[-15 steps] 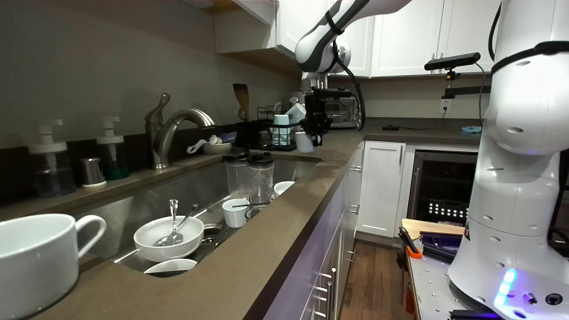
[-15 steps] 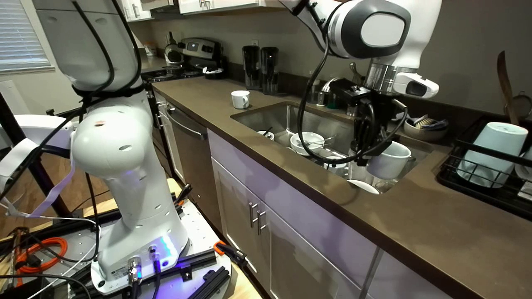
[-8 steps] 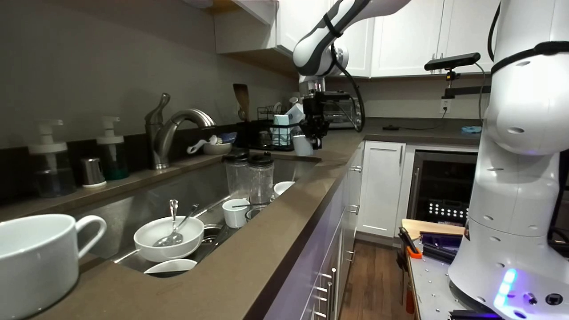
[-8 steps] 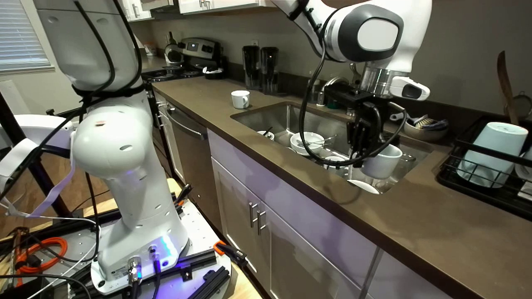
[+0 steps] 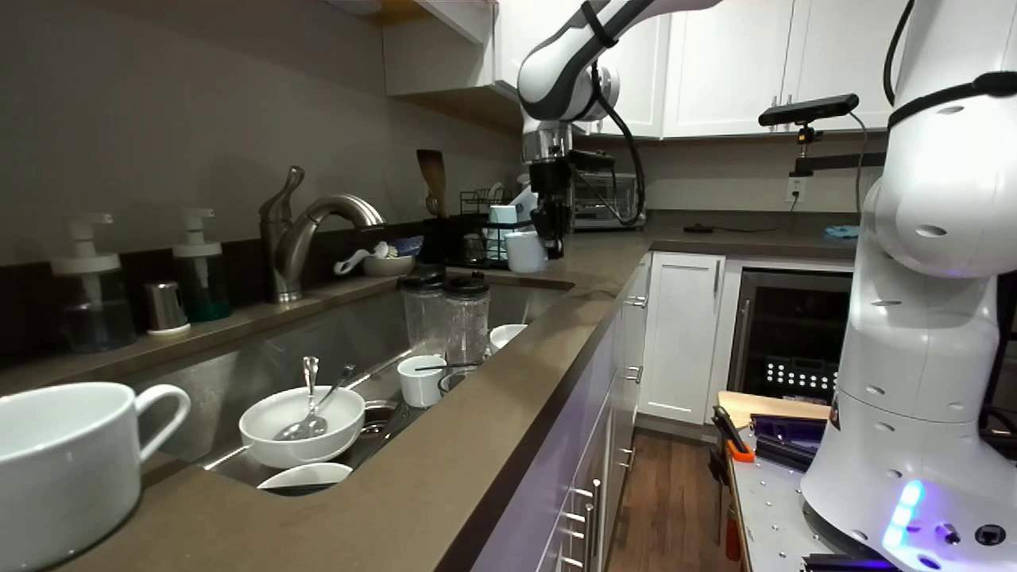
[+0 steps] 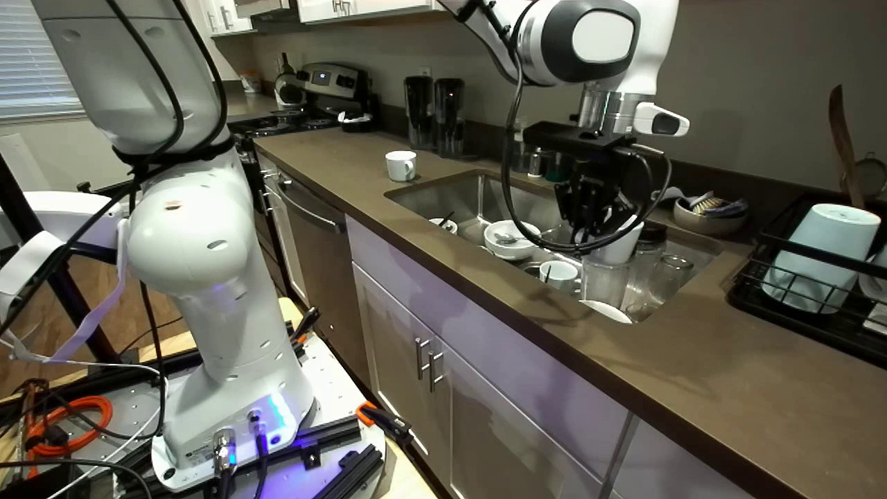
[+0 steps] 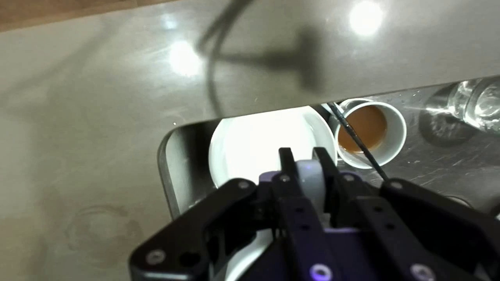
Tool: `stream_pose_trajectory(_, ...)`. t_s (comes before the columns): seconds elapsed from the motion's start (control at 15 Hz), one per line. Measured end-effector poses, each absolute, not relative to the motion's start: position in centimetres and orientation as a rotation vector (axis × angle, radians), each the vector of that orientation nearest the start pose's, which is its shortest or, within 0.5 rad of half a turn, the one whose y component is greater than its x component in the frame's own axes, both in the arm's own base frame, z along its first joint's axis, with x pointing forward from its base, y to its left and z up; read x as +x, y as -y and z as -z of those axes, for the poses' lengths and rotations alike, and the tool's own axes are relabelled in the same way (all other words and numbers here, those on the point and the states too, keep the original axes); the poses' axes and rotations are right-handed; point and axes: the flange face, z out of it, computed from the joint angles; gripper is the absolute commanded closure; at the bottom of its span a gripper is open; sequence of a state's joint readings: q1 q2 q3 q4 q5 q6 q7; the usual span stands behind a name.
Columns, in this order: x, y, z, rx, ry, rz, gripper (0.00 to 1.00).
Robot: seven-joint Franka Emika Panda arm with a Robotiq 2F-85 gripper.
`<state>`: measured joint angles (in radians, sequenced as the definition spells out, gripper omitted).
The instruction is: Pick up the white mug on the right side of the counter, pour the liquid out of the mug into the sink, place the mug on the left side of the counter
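My gripper is shut on the handle (image 7: 311, 179) of a white mug, with its fingertips (image 7: 300, 150) on either side of it. The mug shows in both exterior views (image 5: 524, 253) (image 6: 620, 248), held above the right end of the sink (image 6: 466, 190). It looks near upright in an exterior view. In the wrist view most of it is hidden behind the fingers, and its contents do not show. The gripper (image 5: 554, 242) hangs pointing down beside the mug. Another white mug (image 6: 400, 166) stands on the counter (image 6: 332, 156) left of the sink.
In the sink are a white bowl (image 6: 511, 239), a mug with brown liquid (image 7: 369, 127), a white dish (image 7: 265, 144) and clear jars (image 5: 466, 322). A faucet (image 5: 290, 238) stands behind the sink. A black dish rack (image 6: 755, 277) stands at the right.
My gripper and the held mug have moved left and back over the sink. The gripper has turned, and the mug's opening no longer shows in an exterior view. The mug looks less tilted.
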<state>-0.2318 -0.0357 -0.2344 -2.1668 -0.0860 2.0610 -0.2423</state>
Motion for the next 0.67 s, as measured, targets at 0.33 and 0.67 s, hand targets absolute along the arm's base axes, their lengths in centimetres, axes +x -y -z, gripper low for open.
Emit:
stream_pose_trajectory(0.33, 45.6, 21.5, -42.5, -3.177, 0.076, -0.12, 0.95)
stream_pose_trajectory(0.67, 45.3, 18.9, -42.2, -3.166, 0.312, -0.157, 0.84)
